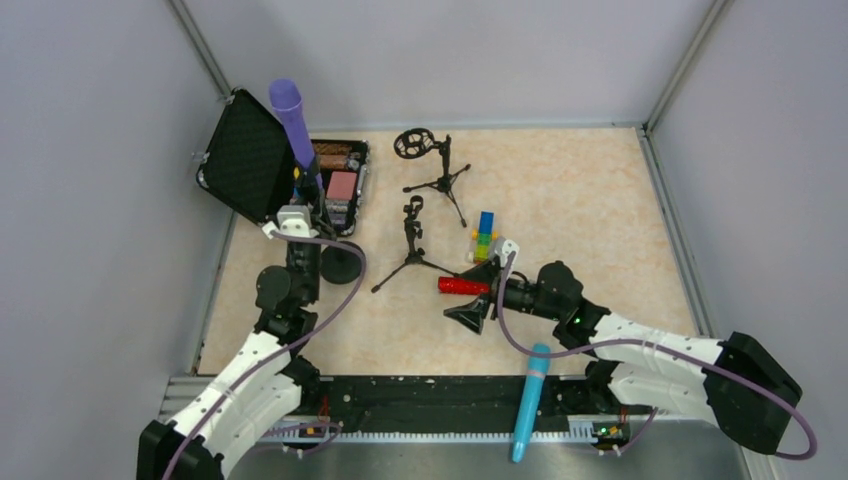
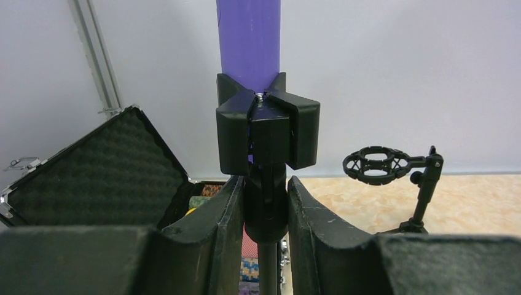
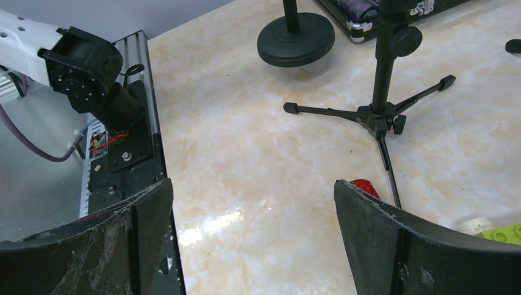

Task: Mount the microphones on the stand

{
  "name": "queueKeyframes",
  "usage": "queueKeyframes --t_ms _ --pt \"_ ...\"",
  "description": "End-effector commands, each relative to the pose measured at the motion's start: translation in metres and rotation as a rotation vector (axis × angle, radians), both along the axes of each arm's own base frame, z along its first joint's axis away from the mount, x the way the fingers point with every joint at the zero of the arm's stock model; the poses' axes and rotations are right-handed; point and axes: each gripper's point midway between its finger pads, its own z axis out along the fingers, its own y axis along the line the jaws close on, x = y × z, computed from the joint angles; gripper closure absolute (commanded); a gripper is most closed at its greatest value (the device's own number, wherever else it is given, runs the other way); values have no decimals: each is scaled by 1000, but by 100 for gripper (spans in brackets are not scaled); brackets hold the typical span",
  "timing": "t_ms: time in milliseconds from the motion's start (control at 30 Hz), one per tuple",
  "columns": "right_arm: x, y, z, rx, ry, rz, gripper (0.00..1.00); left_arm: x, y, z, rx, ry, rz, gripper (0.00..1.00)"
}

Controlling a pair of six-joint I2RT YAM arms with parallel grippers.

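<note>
Cyan microphone [image 1: 530, 400], top view only

Scanning all three views, and there is nothing to read: no lettering, number, brand or sign comes through on anything on the table [image 1: 590, 190]. The open black case [image 1: 248, 155] has coloured items inside, but they are too small and blurred to make out any print.
</note>
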Motion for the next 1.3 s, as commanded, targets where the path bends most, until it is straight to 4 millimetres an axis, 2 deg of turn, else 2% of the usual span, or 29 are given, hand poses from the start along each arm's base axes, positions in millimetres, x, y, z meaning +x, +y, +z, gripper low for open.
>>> queueKeyframes --t_ms 0,400,700,867,933,1033,1200,1267 --pt "3 2 8 36 -19 -1 1 -14 10 47 -82 -221 1 100" --pt "4 6 -2 15 -4 15 1 -4 18 14 -67 -213 32 100" --pt "5 9 -7 10 8 21 1 -12 15 -9 -60 -205 3 100" --pt "6 9 -7 11 4 16 1 -13 19 -23 -89 -146 10 99" --pt "6 9 -7 12 6 15 1 -14 19 -26 -80 -125 5 89" --pt "6 9 -7 12 8 17 1 -15 21 -28 -81 -113 13 61" --pt "6 10 -5 17 9 20 1 -14 20 -30 -64 -81 13 31" --pt "6 10 -4 18 7 19 1 -13 18 -31 -54 -71 4 23"
